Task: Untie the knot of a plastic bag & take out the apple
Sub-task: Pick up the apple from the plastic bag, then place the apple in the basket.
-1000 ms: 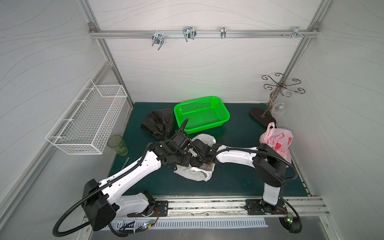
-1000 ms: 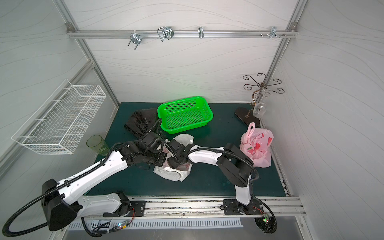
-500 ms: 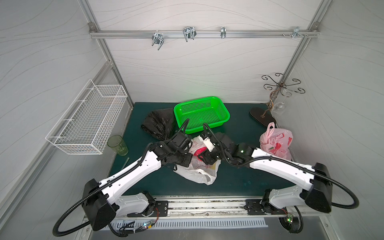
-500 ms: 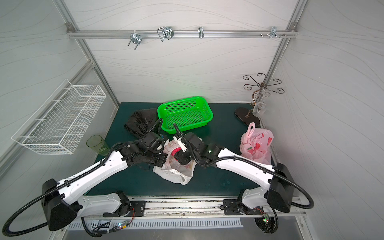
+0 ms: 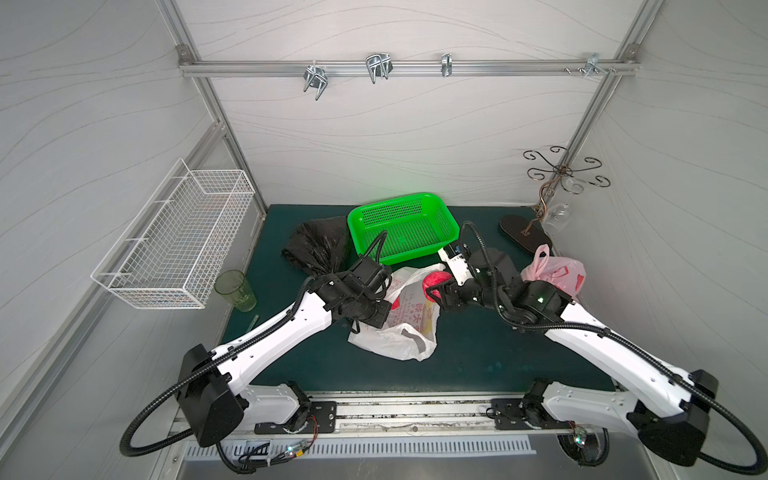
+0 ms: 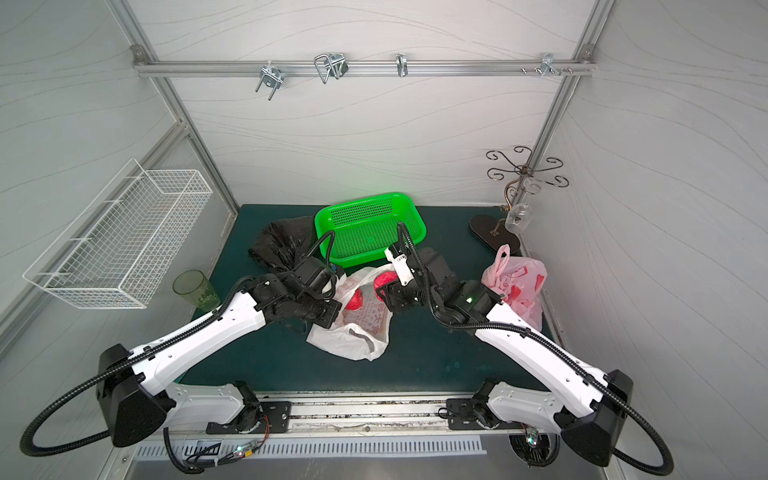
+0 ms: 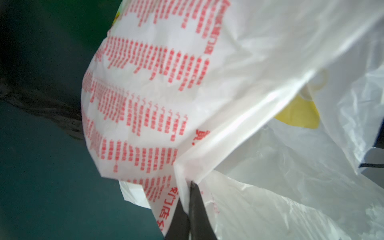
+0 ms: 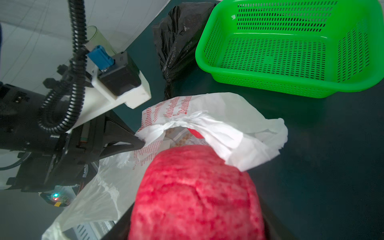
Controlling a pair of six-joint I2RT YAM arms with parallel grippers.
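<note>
Gripping the red apple (image 8: 195, 191), R gripper (image 5: 437, 291) holds it at the open mouth of the white bag (image 5: 409, 332). L gripper (image 7: 189, 187) is clamped shut on the bag's edge.

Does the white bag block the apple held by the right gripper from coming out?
Nothing visible does. The apple, held by the right gripper, is just outside the open mouth of the white bag; the left gripper pinches the rim aside.
</note>
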